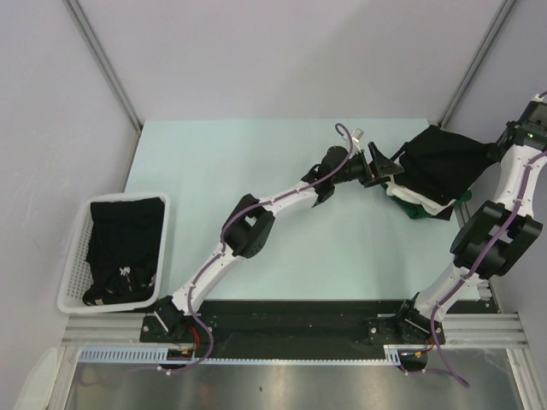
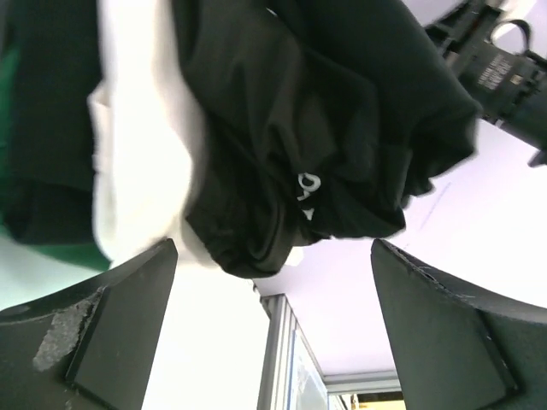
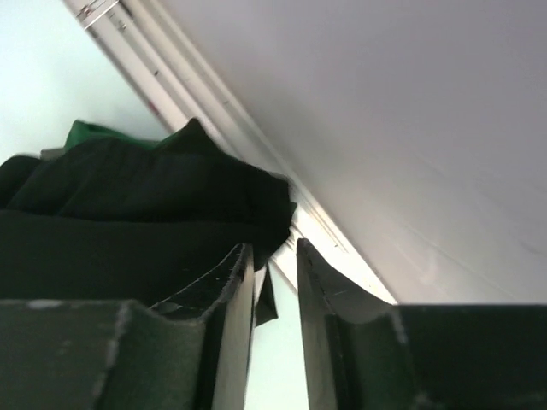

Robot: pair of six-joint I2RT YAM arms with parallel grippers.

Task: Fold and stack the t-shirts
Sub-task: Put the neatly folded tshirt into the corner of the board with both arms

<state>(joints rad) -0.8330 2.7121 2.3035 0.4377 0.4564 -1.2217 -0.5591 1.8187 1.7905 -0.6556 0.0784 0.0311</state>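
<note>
A folded black t-shirt point(image 1: 440, 162) tops a small stack at the table's rear right, over a white layer point(image 1: 419, 202) and a green one point(image 1: 461, 198). My left gripper point(image 1: 377, 167) hovers at the stack's left edge, jaws wide open and nothing between them. In the left wrist view the gripper point(image 2: 273, 325) faces the bunched black t-shirt point(image 2: 342, 128), with the white layer point(image 2: 145, 154) beside it. My right gripper point(image 1: 498, 147) is at the stack's right edge. In the right wrist view the gripper point(image 3: 275, 256) stands a little open, the black t-shirt point(image 3: 128, 231) just behind its left finger.
A white mesh basket point(image 1: 73, 256) stands at the table's left front with more black t-shirts point(image 1: 124, 248) piled inside. Grey walls and metal frame posts point(image 1: 474, 64) close in the table's back and right side, near the stack.
</note>
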